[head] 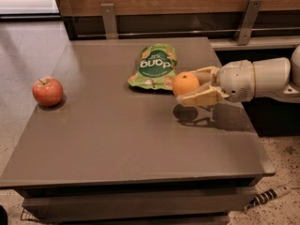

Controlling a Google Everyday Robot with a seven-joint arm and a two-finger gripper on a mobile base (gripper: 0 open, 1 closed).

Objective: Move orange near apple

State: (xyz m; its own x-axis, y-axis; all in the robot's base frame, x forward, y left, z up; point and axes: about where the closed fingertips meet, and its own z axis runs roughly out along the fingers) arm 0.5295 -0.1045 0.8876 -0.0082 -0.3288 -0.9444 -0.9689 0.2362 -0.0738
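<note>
The orange is clamped in the end effector above the bench for transfer. The apple is positioned well ahead.

The arm reaches in from the right and crosses the right edge of the surface, its pale cylindrical forearm lying almost horizontal. The rounded wrist sits just inside that right edge, nearer the far right corner than the near one. The pincer points left toward the middle of the surface and hangs clear above it, casting a shadow below. Its two tan fingers are closed around the orange, one on the near side and one on the far side, gripping the fruit at their tips.
</note>
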